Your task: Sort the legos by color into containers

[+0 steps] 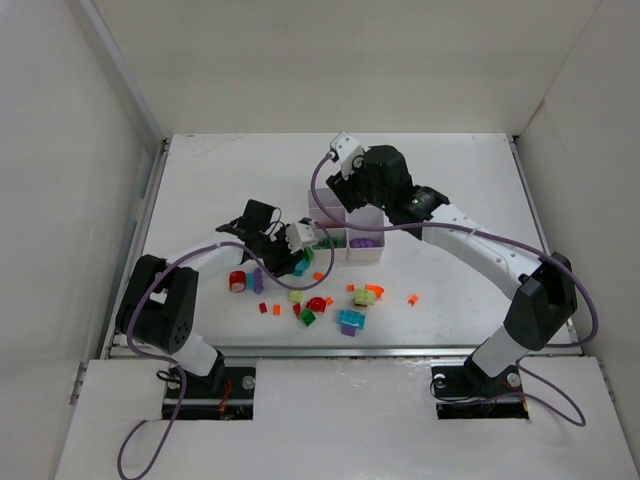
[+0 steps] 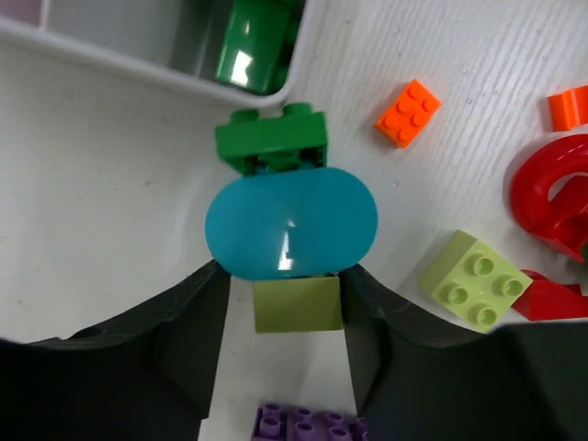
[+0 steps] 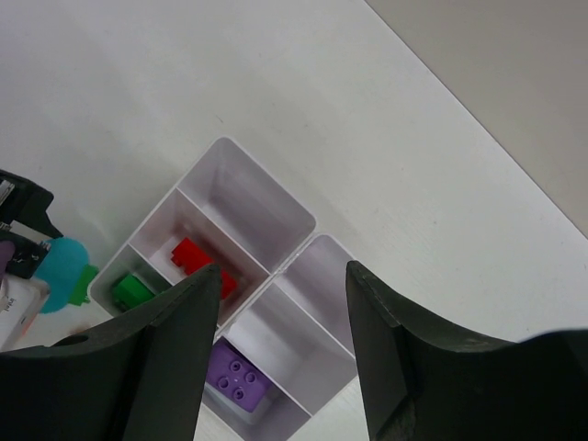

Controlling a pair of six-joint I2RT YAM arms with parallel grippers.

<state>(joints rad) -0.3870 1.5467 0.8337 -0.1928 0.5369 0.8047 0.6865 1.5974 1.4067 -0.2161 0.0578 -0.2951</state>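
My left gripper (image 2: pixel 285 272) is shut on a small stack: a yellow-green brick (image 2: pixel 298 305) between the jaws, a round cyan piece (image 2: pixel 290 223) and a green brick (image 2: pixel 272 141) beyond it. The stack is just outside the near-left corner of the white six-compartment tray (image 1: pixel 333 217); the left gripper (image 1: pixel 299 263) sits there in the top view. My right gripper (image 3: pixel 283 271) is open and empty, above the tray (image 3: pixel 292 276). The tray holds a red brick (image 3: pixel 196 260), a green brick (image 3: pixel 132 291) and a purple brick (image 3: pixel 237 380).
Loose legos lie in front of the tray: an orange brick (image 2: pixel 407 112), a red arch (image 2: pixel 548 196), a yellow-green 2x2 (image 2: pixel 473 279), a purple brick (image 2: pixel 308 424). In the top view, a cyan brick (image 1: pixel 350 320) and orange bits (image 1: pixel 412 298) lie nearer the front edge.
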